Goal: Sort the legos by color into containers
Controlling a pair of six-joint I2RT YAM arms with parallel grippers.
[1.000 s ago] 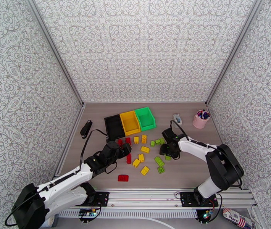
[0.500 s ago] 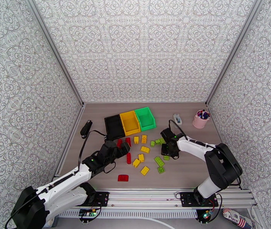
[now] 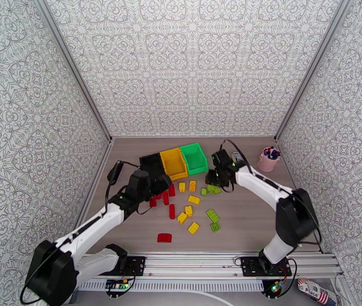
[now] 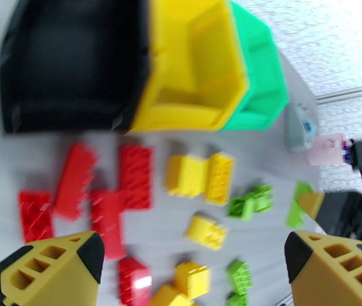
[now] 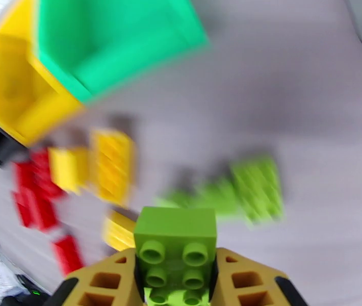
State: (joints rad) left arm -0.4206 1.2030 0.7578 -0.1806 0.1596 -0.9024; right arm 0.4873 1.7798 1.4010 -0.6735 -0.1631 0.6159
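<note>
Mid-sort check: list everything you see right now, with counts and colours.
bins: three, black, yellow and green, joined in a row at the far middle of the table
red bricks: about six, red, in front of the black bin
yellow bricks: six, yellow, in the middle
green bricks: five loose, green, right of the yellow ones
held brick: one, green, in the right claw
cup: one, pink, far right
grey gadget: one, grey, between the green bin and the cup
black gadget: one, black, left of the bins
table: one, grey-brown
left claw: open, over the red bricks
right claw: shut on the held brick, near the green bin
</note>
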